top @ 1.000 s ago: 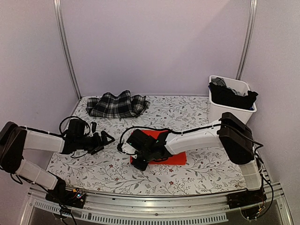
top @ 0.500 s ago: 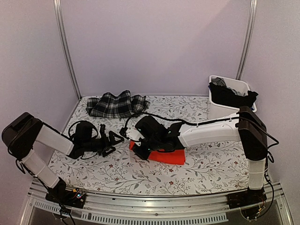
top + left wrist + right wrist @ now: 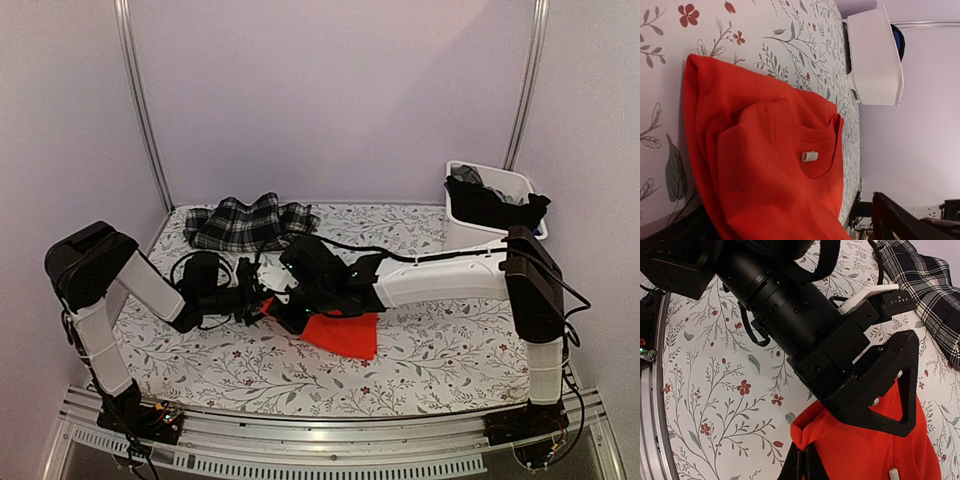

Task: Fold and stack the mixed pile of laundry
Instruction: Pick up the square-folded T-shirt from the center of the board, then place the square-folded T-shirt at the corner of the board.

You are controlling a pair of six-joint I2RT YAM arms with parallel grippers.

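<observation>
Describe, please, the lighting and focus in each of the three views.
Top view: soft, even light, sharp throughout, only faint shadows on the tablecloth. Left wrist view: turned sideways; the shirt is crisp down to its white label, and the bin is evenly lit. Right wrist view: the black left arm crowds the frame, dark with little detail; the plaid cloth is sharp.

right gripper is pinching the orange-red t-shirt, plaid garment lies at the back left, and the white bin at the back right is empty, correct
Not quite: the white bin is not empty; dark garments hang over its rim, as the top external view shows. The right gripper does pinch the orange-red t-shirt, and the plaid garment lies back left.
</observation>
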